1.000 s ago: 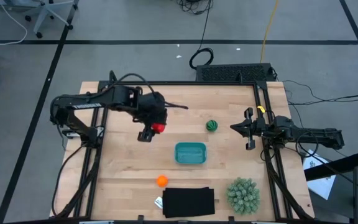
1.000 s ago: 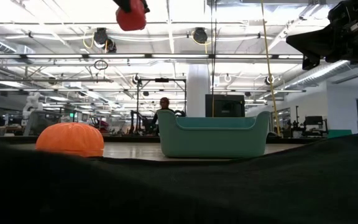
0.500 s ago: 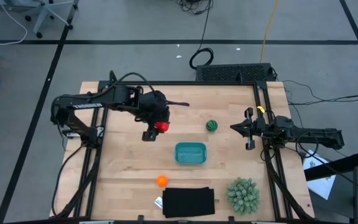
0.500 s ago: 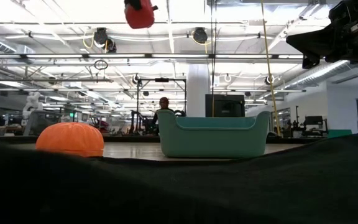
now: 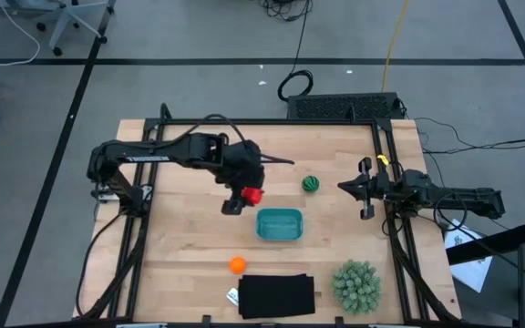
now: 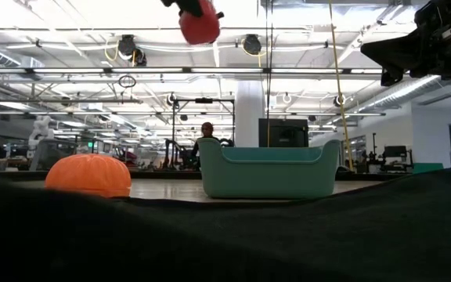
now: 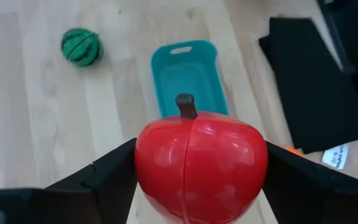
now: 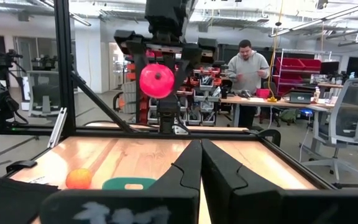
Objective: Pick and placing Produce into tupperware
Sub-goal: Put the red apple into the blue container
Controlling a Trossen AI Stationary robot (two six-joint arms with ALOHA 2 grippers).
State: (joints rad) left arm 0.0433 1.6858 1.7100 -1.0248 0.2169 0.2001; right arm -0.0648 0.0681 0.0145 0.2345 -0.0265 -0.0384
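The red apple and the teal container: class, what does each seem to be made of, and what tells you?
Red apple: apparently hard glossy plastic, with bright highlights and a moulded seam down the middle. Teal container: probably smooth plastic with a duller sheen, judging by its even colour, rounded corners and moulded rim.

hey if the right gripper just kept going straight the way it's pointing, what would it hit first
Probably the left gripper with the red apple it holds: the right gripper, shut, points across the table toward them. The teal tupperware sits lower in that line. Depth and height are unclear, so it might pass underneath.
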